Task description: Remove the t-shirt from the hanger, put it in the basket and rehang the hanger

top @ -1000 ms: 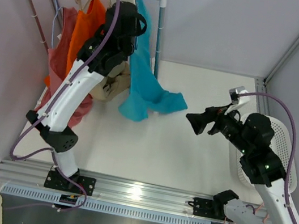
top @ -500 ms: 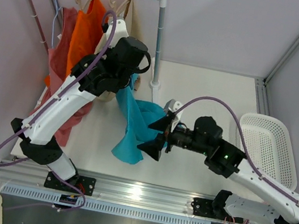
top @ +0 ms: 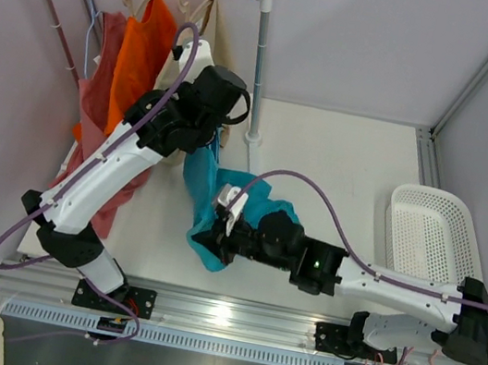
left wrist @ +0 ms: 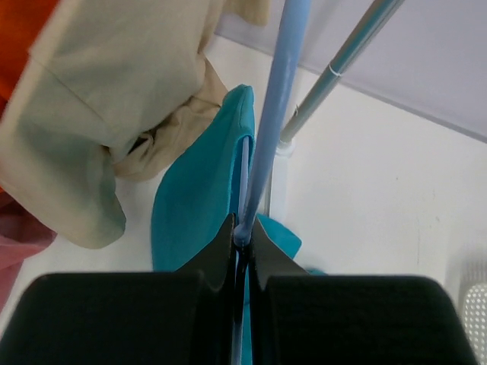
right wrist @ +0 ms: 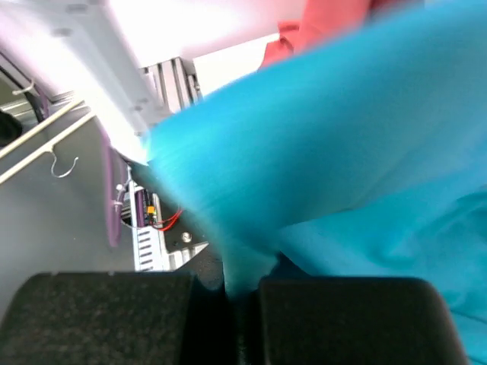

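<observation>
Right tool (right wrist: 242, 295): jaws pinched shut on a lower fold of the teal t-shirt (right wrist: 365, 152). Cloth fills the view above and to its right.

Left tool (left wrist: 242, 242): jaws closed on the blue hanger (left wrist: 272, 114), which rises straight ahead. The t-shirt hangs just left of the hanger, its edge touching it.

Beige garment (left wrist: 84, 129): crowds the far left.

Rack post (left wrist: 344, 57): ahead and right.

Desk (left wrist: 365, 198): bare and open to the right.

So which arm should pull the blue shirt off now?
The right one, probably: the right gripper is pinching the turquoise t-shirt, while the left gripper only clamps the light blue hanger.
</observation>
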`<control>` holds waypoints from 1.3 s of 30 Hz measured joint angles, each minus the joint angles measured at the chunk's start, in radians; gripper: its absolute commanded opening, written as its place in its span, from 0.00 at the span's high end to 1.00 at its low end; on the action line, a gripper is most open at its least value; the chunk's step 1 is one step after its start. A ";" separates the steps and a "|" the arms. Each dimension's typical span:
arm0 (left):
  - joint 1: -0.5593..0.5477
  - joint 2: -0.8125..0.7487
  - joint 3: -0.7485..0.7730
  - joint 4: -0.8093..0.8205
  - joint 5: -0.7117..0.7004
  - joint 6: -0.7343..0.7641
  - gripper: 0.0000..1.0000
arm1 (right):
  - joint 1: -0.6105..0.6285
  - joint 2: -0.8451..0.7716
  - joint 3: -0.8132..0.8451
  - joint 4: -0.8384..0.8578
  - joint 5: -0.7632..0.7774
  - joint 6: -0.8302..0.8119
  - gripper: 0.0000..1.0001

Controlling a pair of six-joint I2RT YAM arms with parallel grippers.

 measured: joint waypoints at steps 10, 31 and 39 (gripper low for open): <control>0.105 0.257 0.224 -0.110 0.206 0.087 0.99 | 0.596 -0.093 0.047 -0.170 0.528 -0.058 1.00; 0.051 -1.052 -0.604 0.332 0.706 0.154 0.99 | -0.557 -0.259 0.029 -0.420 0.377 0.275 1.00; 0.051 -1.174 -0.924 0.349 0.682 0.157 0.99 | -0.786 0.117 0.924 -0.498 0.207 0.069 1.00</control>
